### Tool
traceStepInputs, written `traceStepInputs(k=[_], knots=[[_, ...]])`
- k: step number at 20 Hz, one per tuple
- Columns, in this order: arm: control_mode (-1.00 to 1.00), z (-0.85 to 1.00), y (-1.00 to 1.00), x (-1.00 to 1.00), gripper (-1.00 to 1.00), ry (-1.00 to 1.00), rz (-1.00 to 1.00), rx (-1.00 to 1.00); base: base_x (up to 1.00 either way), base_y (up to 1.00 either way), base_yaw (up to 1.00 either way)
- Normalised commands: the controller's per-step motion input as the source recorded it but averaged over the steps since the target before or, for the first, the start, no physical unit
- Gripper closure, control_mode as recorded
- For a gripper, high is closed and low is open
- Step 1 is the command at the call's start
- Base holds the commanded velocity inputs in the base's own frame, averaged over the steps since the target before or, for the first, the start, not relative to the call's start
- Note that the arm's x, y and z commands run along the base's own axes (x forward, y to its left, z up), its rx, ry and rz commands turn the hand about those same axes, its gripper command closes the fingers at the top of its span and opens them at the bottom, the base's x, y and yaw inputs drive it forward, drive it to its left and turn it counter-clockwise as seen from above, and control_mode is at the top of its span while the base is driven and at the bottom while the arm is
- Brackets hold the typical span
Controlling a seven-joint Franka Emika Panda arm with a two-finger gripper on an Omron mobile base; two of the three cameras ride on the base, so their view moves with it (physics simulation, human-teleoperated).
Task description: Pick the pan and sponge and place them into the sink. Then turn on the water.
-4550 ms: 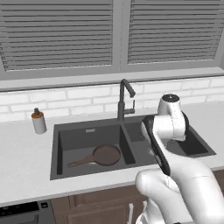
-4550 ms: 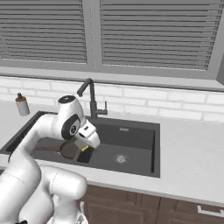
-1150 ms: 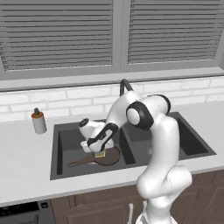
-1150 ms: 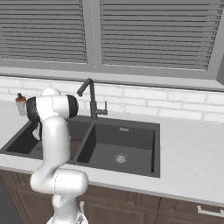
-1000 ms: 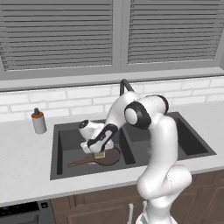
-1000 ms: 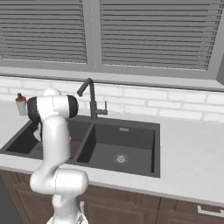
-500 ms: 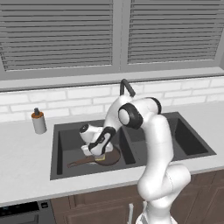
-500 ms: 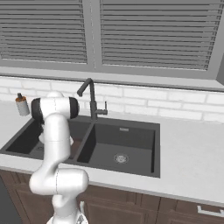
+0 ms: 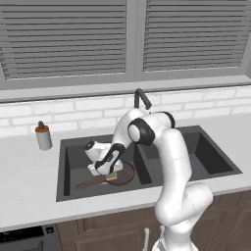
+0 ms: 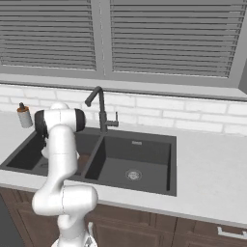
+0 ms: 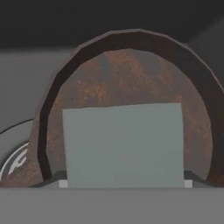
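The dark brown pan (image 9: 126, 172) lies in the left basin of the dark grey sink (image 9: 73, 162), its thin handle (image 9: 89, 184) pointing to the front left. My gripper (image 9: 112, 173) reaches down into that basin and is shut on the sponge (image 9: 113, 176), which sits low over the pan's near side. In the hand view the sponge's grey-green face (image 11: 122, 144) is close in front, with the rusty brown pan (image 11: 131, 74) behind it. I cannot tell whether the sponge touches the pan. The gooseneck faucet (image 9: 141, 98) stands behind the divider with no stream showing.
A soap bottle (image 9: 43, 136) stands on the counter left of the sink. The right basin (image 10: 140, 149) holds a round drain (image 10: 133, 174). The faucet (image 10: 99, 108) rises close behind my arm. A metal drain ring (image 11: 17, 162) shows beside the pan.
My hand has sunk lower and a little leftward into the left basin, bringing the sponge down onto the pan's area. The pan has stayed put.
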Motion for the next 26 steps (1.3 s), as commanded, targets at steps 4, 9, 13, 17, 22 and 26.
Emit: traceStepInputs(k=[4,9,13,17,22,26], knots=[[-1.0,0.0,-0.01,-0.06,-1.0,-0.15,-0.06,0.0,0.0,0.0,0.0],[-1.0,0.1,-0.05,-0.15,-1.0,-0.29,-0.1,0.04,0.0,0.0,0.0],[-1.0,0.31,0.0,-0.21,-1.0,-0.36,-0.11,0.07,0.0,0.0,0.0],[-1.0,0.64,0.0,-0.28,-1.0,-0.34,-0.12,0.09,0.0,0.0,0.0],[-1.0,0.97,0.01,-0.36,-1.0,-0.12,-0.09,0.07,0.0,0.0,0.0],[-1.0,1.0,0.05,-0.37,-1.0,0.0,-0.05,0.01,0.0,0.0,0.0]])
